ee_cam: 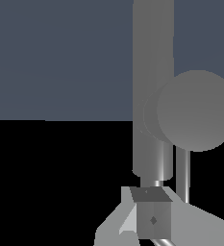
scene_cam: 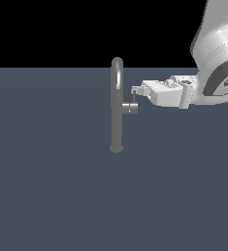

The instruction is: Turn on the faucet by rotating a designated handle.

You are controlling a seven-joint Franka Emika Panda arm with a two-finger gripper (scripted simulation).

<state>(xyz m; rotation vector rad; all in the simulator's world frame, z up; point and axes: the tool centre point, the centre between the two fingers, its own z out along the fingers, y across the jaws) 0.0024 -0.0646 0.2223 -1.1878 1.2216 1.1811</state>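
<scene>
Pincer at the lever rod, faucet not yet judged on

The faucet [scene_cam: 116,105] stands upright on the dark tabletop [scene_cam: 47,186], its handle [scene_cam: 130,107] jutting toward the exterior view's right, with the thin lever rod rising from the stub to meet the pincer [scene_cam: 135,91], which comes in level from that side. Whether the fingers are closed on the rod or merely beside it I cannot tell. The risk, as I judge it: a thin rod can slip out of a loose or off-centre contact when the arm sweeps, or the fingertip can bump the spout pipe just behind. The exterior view gives the whole layout; the wrist view (very close) shows the handle's round end face [ee_cam: 196,110] before the pipe [ee_cam: 153,57], and one fingertip [ee_cam: 152,216] near the rod.
</scene>
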